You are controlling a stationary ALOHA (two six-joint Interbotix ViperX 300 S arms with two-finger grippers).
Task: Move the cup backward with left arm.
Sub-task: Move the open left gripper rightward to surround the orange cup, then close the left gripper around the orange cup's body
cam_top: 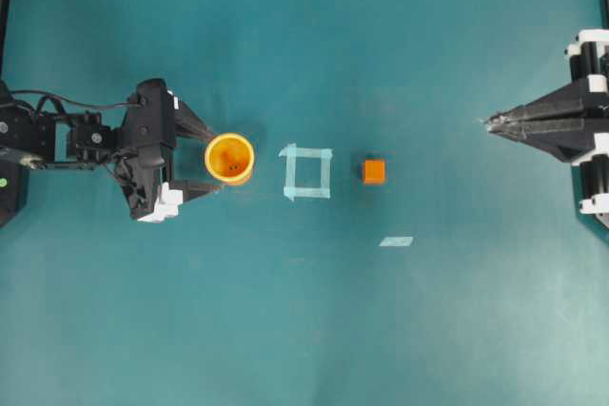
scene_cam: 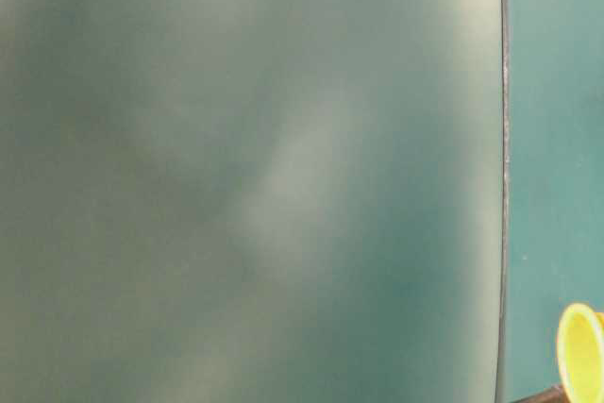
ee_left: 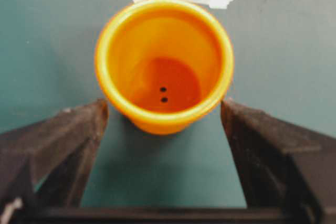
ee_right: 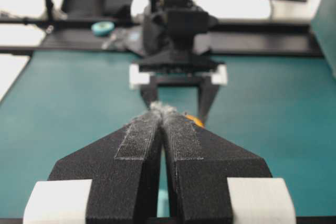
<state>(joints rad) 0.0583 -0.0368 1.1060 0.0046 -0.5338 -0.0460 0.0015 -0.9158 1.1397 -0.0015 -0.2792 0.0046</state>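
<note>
The orange-yellow cup stands upright on the teal table, left of centre. In the left wrist view the cup is empty, with two small dark holes in its bottom. My left gripper is open, its two fingertips just at the cup's near side, one on each side, with small gaps to the wall. A sliver of the cup shows at the table-level view's bottom right. My right gripper is shut and empty at the far right.
A square of pale tape lies just right of the cup. A small orange cube sits right of the square. A short tape strip lies lower right. The table-level view is mostly a blurred grey-teal surface.
</note>
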